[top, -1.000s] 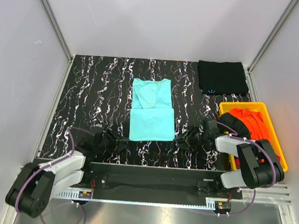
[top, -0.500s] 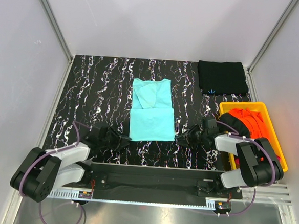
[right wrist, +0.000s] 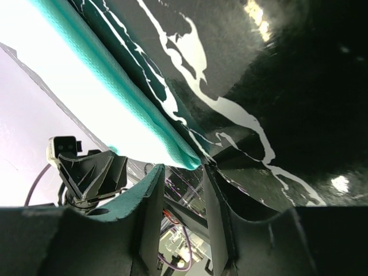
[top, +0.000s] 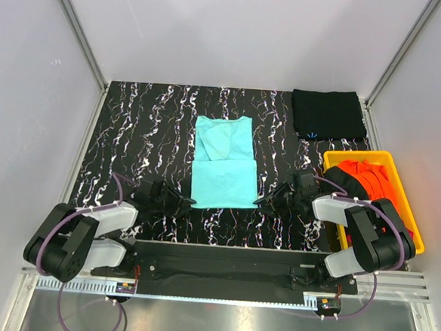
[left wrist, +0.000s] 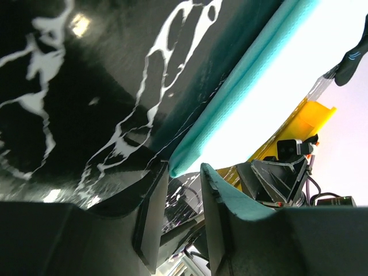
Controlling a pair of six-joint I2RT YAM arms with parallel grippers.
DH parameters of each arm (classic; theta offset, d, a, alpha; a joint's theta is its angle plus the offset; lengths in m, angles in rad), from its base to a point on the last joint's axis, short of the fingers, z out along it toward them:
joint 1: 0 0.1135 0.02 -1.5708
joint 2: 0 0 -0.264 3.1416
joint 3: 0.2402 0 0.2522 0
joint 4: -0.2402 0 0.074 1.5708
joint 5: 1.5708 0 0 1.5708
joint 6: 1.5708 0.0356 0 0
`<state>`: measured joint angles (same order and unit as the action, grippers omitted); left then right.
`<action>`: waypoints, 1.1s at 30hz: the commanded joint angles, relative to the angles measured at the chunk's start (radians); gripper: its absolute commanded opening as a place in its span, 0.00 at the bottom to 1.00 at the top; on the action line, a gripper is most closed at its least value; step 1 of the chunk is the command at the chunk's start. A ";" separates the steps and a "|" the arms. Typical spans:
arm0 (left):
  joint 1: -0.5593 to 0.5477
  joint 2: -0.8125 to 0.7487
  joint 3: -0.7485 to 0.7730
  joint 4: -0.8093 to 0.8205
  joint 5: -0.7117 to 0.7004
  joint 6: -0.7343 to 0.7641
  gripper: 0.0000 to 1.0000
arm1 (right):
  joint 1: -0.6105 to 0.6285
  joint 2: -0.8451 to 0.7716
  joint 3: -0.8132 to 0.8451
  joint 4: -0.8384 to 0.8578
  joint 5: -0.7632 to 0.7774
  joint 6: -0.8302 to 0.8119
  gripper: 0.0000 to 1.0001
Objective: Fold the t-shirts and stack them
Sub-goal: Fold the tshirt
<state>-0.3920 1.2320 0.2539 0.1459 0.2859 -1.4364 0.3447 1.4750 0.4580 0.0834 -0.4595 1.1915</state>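
Observation:
A light teal t-shirt (top: 222,170), partly folded, lies flat mid-table. My left gripper (top: 190,203) is low on the table at the shirt's near left corner, jaws open; in the left wrist view the teal corner (left wrist: 183,162) sits just at the mouth of the open gripper (left wrist: 184,172). My right gripper (top: 259,201) is at the near right corner, open; the teal corner (right wrist: 185,156) lies at the gripper's (right wrist: 184,172) mouth. A folded black t-shirt (top: 328,115) lies at the back right. An orange t-shirt (top: 367,185) lies in the bin. A bit of a magenta shirt shows in the bin.
A yellow plastic bin (top: 406,216) stands at the right edge, next to the right arm. Grey walls enclose the black marbled table (top: 143,130) on three sides. The arm bases and a metal rail run along the near edge.
Both grippers have slid inward along the table toward the teal shirt's near corners. The shirt has not moved.

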 commanded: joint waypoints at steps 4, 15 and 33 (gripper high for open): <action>0.002 0.078 0.010 -0.035 -0.037 0.065 0.33 | 0.027 0.030 0.011 -0.024 0.076 0.007 0.41; 0.022 0.101 0.008 -0.011 -0.025 0.083 0.23 | 0.025 0.064 0.033 -0.025 0.117 0.010 0.40; 0.048 0.144 0.050 0.004 0.016 0.119 0.00 | 0.002 0.102 0.047 -0.024 0.093 -0.015 0.00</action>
<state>-0.3519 1.3350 0.2863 0.2096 0.3458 -1.3609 0.3523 1.5570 0.5083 0.1017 -0.4309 1.2087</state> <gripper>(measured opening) 0.017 0.017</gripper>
